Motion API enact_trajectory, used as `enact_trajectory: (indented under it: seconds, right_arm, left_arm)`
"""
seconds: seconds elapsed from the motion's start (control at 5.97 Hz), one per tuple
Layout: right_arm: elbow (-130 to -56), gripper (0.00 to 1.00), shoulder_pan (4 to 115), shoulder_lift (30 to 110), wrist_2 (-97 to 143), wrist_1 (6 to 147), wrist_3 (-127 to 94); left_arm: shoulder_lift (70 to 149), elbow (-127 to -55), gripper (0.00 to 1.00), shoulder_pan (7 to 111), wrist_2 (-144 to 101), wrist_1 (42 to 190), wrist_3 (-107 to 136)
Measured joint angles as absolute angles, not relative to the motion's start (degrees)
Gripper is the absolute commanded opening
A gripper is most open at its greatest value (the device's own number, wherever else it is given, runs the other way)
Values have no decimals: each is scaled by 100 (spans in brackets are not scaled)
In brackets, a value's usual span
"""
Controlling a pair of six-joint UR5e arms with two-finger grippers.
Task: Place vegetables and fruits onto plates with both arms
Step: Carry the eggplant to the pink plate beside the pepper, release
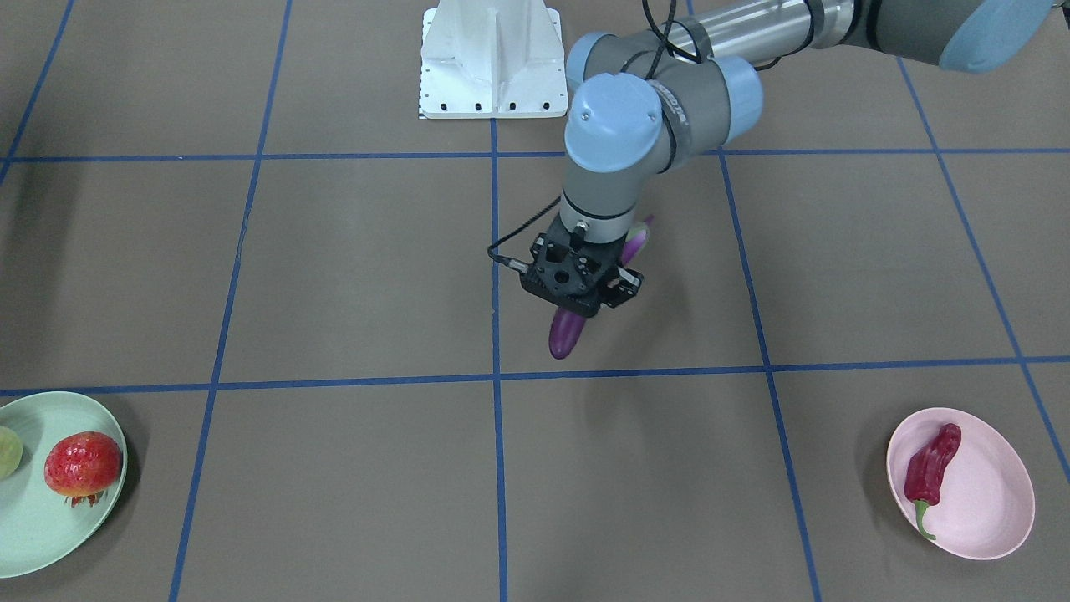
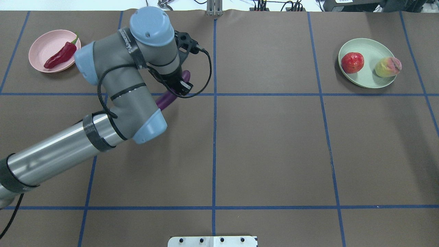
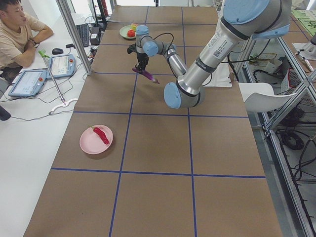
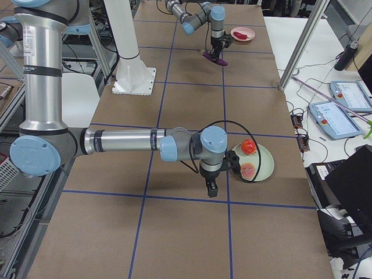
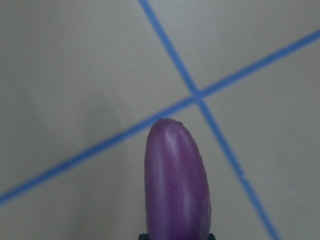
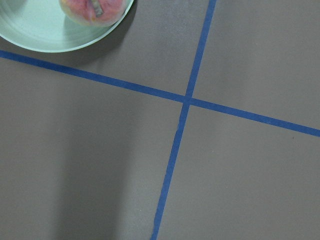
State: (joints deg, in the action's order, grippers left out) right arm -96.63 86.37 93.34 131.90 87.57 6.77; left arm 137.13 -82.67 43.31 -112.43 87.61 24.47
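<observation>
My left gripper is shut on the purple eggplant near the table's middle. The eggplant hangs tilted, its rounded tip over a blue tape crossing. The red chili pepper lies on the pink plate. The pomegranate and the peach sit on the green plate. The right gripper shows only in the exterior right view, pointing down beside the green plate; whether it is open or shut I cannot tell.
The white base block stands at the robot's edge of the table. Blue tape lines grid the brown surface. A person sits at a side desk with tablets. Metal posts stand along the operators' side.
</observation>
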Motion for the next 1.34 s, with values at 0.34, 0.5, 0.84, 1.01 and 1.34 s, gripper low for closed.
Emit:
enact_trajectory:
  seconds: [0.34, 0.5, 0.84, 1.01, 1.34]
  right_arm:
    - [-9653, 100, 8632, 9335, 13195, 8760, 677]
    - [-9651, 100, 8627, 9329, 13196, 8756, 674]
    - [-9656, 100, 8623, 9315, 13193, 8754, 675]
    - [-9658, 100, 8622, 9307, 13192, 8754, 674]
    - [-9665, 100, 8622, 9293, 13192, 8754, 675]
  left_arm:
    - [13697, -7022, 0, 5406, -11265, 9018, 773]
    - [13675, -6357, 0, 5901, -11246, 9357, 99]
    - [13546, -5400, 7, 6619, -11180, 9980, -400]
    - [13327, -5227, 18, 6800, -11155, 10210, -412]
    - [12961, -5089, 38, 6860, -11123, 10641, -282]
